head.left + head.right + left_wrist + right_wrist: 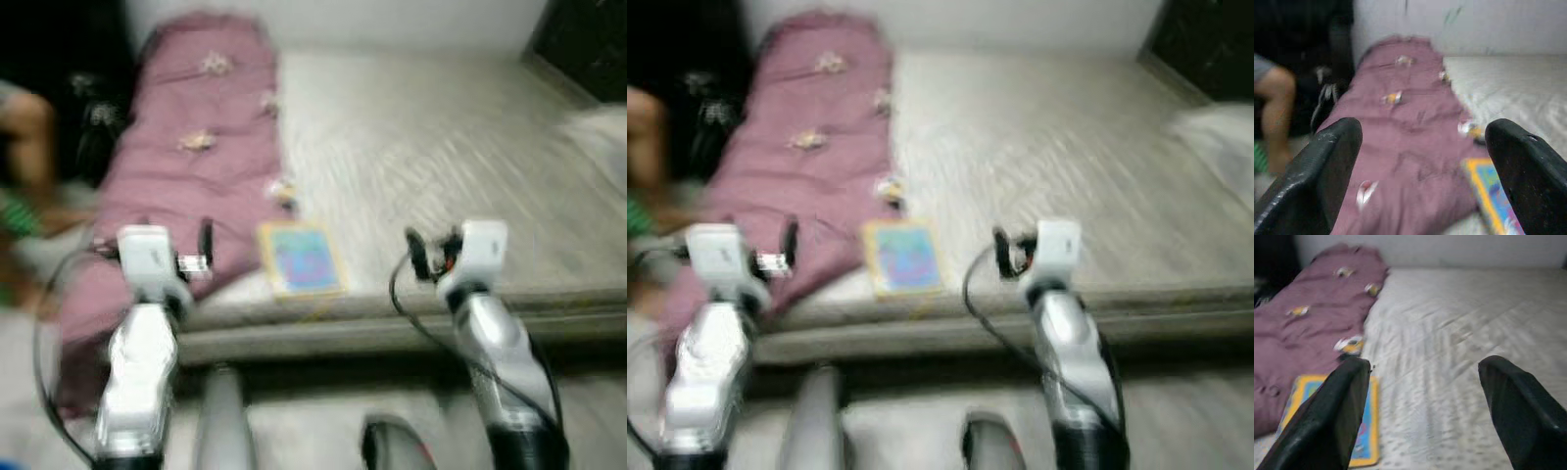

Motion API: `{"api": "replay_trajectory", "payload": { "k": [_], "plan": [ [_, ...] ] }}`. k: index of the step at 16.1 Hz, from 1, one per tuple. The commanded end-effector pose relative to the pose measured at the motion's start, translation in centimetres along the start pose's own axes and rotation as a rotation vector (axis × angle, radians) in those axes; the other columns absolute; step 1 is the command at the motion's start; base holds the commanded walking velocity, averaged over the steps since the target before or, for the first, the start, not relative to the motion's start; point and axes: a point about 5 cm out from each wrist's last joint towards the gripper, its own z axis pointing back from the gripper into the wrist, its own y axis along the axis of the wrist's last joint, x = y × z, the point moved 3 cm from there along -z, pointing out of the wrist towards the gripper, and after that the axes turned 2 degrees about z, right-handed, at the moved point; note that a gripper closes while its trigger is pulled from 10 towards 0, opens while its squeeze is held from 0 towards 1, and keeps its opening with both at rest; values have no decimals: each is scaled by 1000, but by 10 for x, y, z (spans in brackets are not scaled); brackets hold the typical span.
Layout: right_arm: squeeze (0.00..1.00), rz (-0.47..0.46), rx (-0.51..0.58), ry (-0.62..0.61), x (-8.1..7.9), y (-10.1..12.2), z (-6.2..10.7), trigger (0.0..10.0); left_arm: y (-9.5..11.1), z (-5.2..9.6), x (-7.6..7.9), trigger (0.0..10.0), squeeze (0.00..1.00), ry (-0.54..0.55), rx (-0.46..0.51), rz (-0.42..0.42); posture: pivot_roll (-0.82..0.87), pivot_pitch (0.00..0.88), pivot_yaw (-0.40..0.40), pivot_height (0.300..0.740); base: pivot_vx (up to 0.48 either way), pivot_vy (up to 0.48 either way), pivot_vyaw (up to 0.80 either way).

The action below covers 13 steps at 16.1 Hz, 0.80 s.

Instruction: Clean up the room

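Views are blurring. Bed [460, 166] is lying directly ahead, its near edge running just beyond both raised arms. Wide pale sheet area on the right half is lying open for a gripper to pass over. Purple blanket [191, 157] is covering the left strip. Yellow-bordered book [302, 259] is sitting near the front edge, beside the blanket, between the two arms. A person's leg [1276, 112] is occupying the space left of the bed.

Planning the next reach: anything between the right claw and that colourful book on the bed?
Nothing visible. The right claw is open and aimed over bare mattress; the book lies flat near the bed's front edge, beside the purple blanket, to the claw's left, uncovered.
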Motion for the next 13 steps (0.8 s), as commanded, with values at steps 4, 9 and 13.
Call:
{"api": "replay_trajectory", "payload": {
  "k": [4,9,13],
  "plan": [
    [0,-2,24,29,-9,9,-5,10000,12,-5,-5,10000,0,7,42,-9,-25,0,-37,625,297,0,0],
    [0,0,27,29,-9,10,-7,10000,12,-7,-4,10000,0,11,42,-5,-30,0,-38,625,336,0,0],
    [0,2,29,30,-8,10,-6,10000,8,-7,-7,10000,0,29,27,7,-32,0,-41,625,60,0,0]
  ]
}}
